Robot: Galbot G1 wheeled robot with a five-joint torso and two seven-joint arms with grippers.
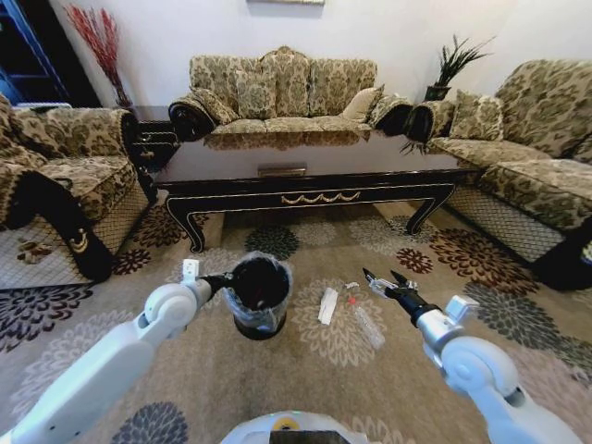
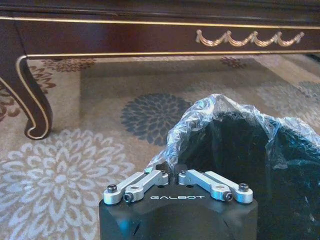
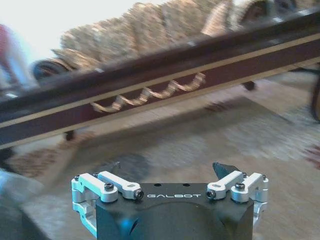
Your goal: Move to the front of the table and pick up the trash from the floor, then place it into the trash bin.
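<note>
Table (image 1: 305, 162) spans the far side, sofas to either flank; open carpet (image 1: 305, 370) between its front edge and the robot. Bin (image 1: 259, 296) stands on the carpet left of centre, near the table's front, liner crinkled over the rim. Left gripper (image 1: 225, 280) sits at the bin's near-left rim; in the left wrist view its linkage reads drawn in and narrow, the fingertips hidden against the liner (image 2: 220, 120). Wrapper (image 1: 328, 305) lies just right of the bin, long axis running toward the table, slightly tilted. Bottle (image 1: 363, 319) lies beside it, cap (image 1: 351, 299) toward the table, body trailing toward the robot and rightward. Right gripper (image 1: 388, 280) hovers just right of the bottle, jaws spread wide and empty, pointing toward the table.
</note>
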